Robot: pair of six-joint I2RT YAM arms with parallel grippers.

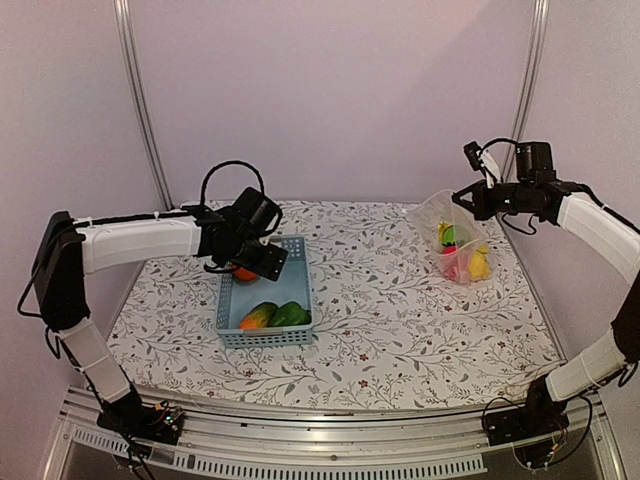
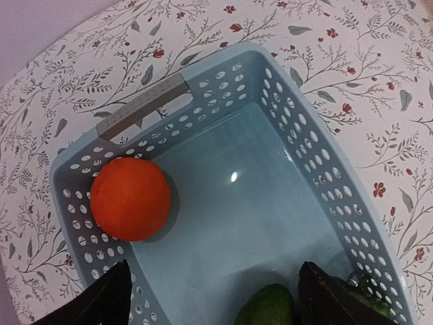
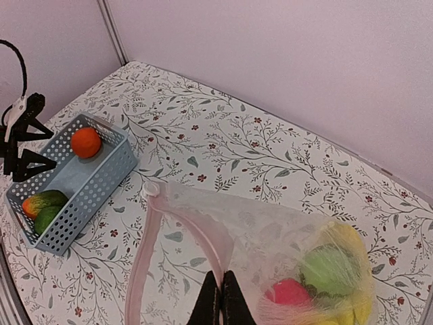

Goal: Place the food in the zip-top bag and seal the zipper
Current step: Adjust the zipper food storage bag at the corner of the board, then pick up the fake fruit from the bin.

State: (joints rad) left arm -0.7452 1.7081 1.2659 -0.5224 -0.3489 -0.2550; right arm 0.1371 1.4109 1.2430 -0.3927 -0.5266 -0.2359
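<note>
A light blue basket holds an orange at its far end and, at its near end, a green piece beside an orange-green piece. My left gripper hangs open over the basket. The orange lies ahead of its left finger and a green piece shows between the fingertips. At the right, my right gripper is shut on the mouth edge of the zip-top bag, holding it up. The pinkish zipper gapes open. Inside the bag lie green, red and yellow food.
The flowered tablecloth covers the table between basket and bag. Pale walls and two metal posts close in the back and sides. The table's right edge runs close beside the bag.
</note>
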